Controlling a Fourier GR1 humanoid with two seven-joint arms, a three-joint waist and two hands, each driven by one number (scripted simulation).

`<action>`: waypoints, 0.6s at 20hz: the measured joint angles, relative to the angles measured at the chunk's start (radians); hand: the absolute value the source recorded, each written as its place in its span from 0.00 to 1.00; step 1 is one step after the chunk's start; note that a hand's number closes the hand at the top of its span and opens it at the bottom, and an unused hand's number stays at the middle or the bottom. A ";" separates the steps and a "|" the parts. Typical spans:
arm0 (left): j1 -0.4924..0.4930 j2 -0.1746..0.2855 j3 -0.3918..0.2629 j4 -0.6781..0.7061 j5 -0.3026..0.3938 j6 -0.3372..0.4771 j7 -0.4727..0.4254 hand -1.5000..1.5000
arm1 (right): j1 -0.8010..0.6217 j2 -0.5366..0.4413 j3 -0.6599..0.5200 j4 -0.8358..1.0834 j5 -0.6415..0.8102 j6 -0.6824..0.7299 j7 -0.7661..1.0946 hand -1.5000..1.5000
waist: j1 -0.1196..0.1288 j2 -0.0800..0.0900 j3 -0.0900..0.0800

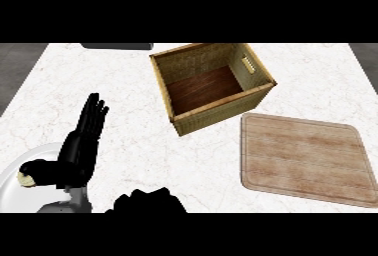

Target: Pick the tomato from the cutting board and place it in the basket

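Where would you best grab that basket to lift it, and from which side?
Grip the basket by a wall's top rim, coming down from above: it stands upright with its top open, so fingers fit inside and the thumb outside the thin wall. The slot in the far right wall looks like a handle hole, probably another hold.

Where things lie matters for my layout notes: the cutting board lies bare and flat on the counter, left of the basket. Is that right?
Not quite. The cutting board lies bare and flat on the counter, but right of the basket, not left, as the head view shows.
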 measured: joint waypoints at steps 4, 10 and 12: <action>-0.011 0.013 0.025 0.020 0.013 -0.008 -0.005 0.50 | -0.134 -0.003 -0.010 -0.099 -0.046 -0.017 0.132 1.00 | -0.014 -0.001 -0.001; -0.002 0.005 0.020 0.018 0.005 0.000 -0.003 0.50 | -0.257 -0.010 -0.115 -0.142 -0.096 0.029 0.223 1.00 | -0.028 -0.002 -0.001; -0.008 0.006 0.023 0.014 0.005 0.004 0.006 0.50 | -0.292 -0.011 -0.166 -0.117 -0.109 0.054 0.232 1.00 | -0.031 -0.001 -0.001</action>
